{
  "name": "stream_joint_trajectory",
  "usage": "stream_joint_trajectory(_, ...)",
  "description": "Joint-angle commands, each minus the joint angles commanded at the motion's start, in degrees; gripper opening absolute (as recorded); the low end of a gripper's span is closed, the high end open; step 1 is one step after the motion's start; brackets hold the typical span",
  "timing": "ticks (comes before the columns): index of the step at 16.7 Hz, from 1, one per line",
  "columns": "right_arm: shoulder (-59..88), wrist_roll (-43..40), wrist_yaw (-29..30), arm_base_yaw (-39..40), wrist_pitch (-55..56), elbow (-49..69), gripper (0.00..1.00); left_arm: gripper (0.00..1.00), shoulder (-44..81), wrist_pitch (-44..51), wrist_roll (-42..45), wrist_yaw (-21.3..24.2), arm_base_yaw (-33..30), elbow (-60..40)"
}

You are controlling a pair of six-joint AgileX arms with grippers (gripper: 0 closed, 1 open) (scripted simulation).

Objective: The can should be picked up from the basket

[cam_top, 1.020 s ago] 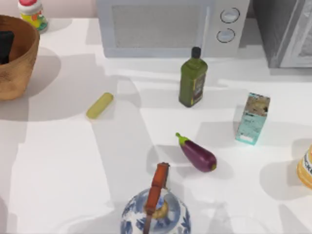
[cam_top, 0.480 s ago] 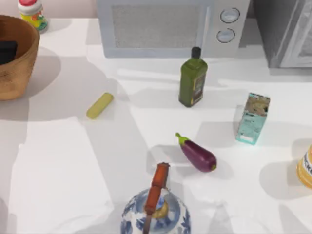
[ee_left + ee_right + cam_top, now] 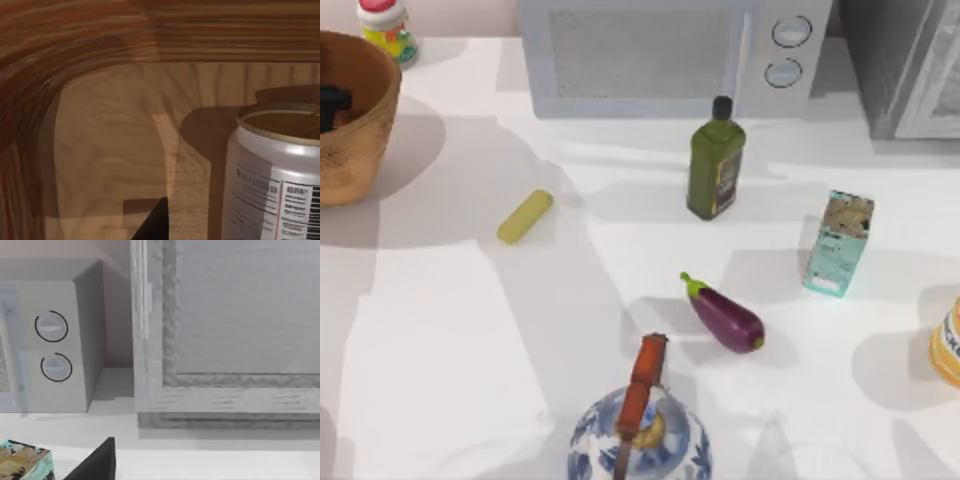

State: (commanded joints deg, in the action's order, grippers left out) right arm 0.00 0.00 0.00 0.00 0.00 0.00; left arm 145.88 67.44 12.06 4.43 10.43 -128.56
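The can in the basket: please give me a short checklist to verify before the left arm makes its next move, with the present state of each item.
1. Can stands upright on the basket floor: ok, its gold top faces up in the left wrist view.
2. Left pincer is inside the basket: ok, the top view shows it dark within the rim.
3. Pincer fingers sit on both sides of the can: cannot tell; one dark fingertip shows beside the can, apart from it.
4. Pincer open wide enough: cannot tell.
5. Space between can and basket wall: ok on the side seen.
6. Right arm parked away from the basket: ok, its wrist view faces the microwave.
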Motion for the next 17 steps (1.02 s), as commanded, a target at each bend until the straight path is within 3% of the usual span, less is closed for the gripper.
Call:
stream_joint_trajectory(6, 0.0, 0.0, 0.0, 0.0, 0.0, 0.0, 1.0, 0.02, 0.0, 0.0, 0.0, 0.0, 0.0, 0.0)
stream_joint_trajectory(17, 0.0, 0.0, 0.0, 0.0, 0.0, 0.0, 1.0, 0.0, -3.84, 0.16, -0.56, -0.37, 0.18, 2.24)
